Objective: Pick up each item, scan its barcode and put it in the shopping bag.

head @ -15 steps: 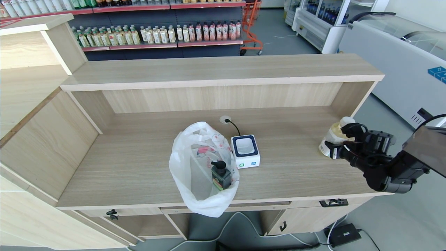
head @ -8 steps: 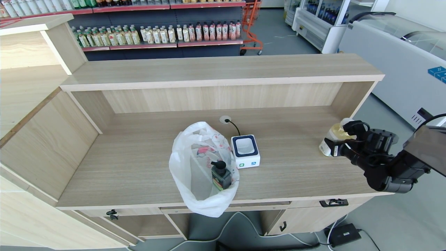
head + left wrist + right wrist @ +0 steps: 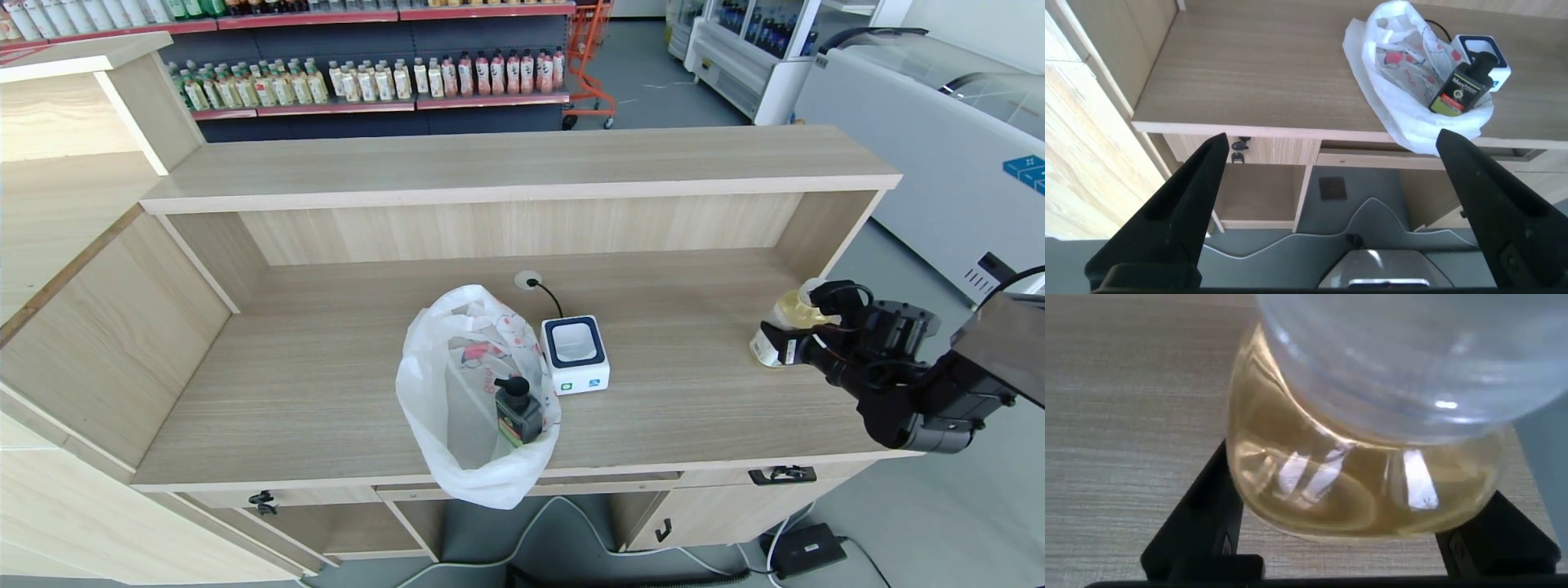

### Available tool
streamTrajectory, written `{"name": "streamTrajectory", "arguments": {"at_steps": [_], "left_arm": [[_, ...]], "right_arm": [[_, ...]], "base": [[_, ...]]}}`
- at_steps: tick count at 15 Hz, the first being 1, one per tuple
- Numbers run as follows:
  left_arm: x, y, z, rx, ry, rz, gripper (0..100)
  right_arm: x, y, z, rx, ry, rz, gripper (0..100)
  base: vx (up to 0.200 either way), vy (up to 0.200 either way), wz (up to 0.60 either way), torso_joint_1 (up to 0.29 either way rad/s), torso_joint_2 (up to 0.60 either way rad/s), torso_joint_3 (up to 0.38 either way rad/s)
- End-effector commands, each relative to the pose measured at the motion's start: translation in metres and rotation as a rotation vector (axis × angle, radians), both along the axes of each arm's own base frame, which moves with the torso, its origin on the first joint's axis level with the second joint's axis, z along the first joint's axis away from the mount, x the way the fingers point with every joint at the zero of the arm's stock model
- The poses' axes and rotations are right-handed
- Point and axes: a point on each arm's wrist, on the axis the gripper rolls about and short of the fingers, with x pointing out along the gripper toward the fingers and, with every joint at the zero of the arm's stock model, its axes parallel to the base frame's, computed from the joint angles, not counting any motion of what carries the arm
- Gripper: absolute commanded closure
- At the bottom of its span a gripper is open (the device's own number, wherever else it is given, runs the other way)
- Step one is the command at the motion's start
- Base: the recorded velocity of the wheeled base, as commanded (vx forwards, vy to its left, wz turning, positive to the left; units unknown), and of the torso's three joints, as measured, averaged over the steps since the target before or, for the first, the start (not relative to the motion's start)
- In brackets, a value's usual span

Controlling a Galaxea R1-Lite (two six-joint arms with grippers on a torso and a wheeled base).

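Note:
A bottle (image 3: 784, 317) of yellowish liquid with a white cap stands at the right end of the wooden counter (image 3: 326, 384). My right gripper (image 3: 794, 320) is open with one finger on each side of it; in the right wrist view the bottle (image 3: 1372, 457) takes up the whole gap of the right gripper (image 3: 1347, 531). The white shopping bag (image 3: 457, 384) stands open near the counter's front edge with a dark pump bottle (image 3: 516, 412) inside. Right of it sits the white scanner (image 3: 574, 353). My left gripper (image 3: 1331, 163) hangs open and empty off the counter's front, the shopping bag (image 3: 1404, 73) ahead of it.
A raised back ledge (image 3: 522, 167) and side walls enclose the counter on three sides; the right wall (image 3: 841, 224) is close behind the bottle. The scanner's black cable (image 3: 549, 296) runs to a hole in the counter. Drawers sit below the front edge.
My right gripper has opened wider around the bottle and has barely moved. The bag, scanner and pump bottle have stayed put.

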Motion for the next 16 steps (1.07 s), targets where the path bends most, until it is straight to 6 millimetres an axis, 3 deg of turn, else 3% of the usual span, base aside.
{"name": "streamTrajectory", "arguments": {"at_steps": [1, 4, 9, 16], "left_arm": [[0.000, 0.000, 0.000, 0.000, 0.001, 0.000, 0], [0.000, 0.000, 0.000, 0.000, 0.001, 0.000, 0], [0.000, 0.000, 0.000, 0.000, 0.001, 0.000, 0], [0.000, 0.000, 0.000, 0.000, 0.001, 0.000, 0]], "right_arm": [[-0.003, -0.003, -0.002, 0.005, 0.016, -0.008, 0], [-0.006, -0.005, -0.006, 0.010, 0.028, -0.013, 0], [0.008, -0.004, 0.003, 0.065, -0.033, -0.006, 0], [0.024, 0.001, 0.000, 0.068, -0.067, 0.057, 0]], "base": [[0.000, 0.000, 0.00, 0.000, 0.00, 0.000], [0.000, 0.000, 0.00, 0.000, 0.00, 0.000], [0.000, 0.000, 0.00, 0.000, 0.00, 0.000], [0.000, 0.000, 0.00, 0.000, 0.00, 0.000]]}}
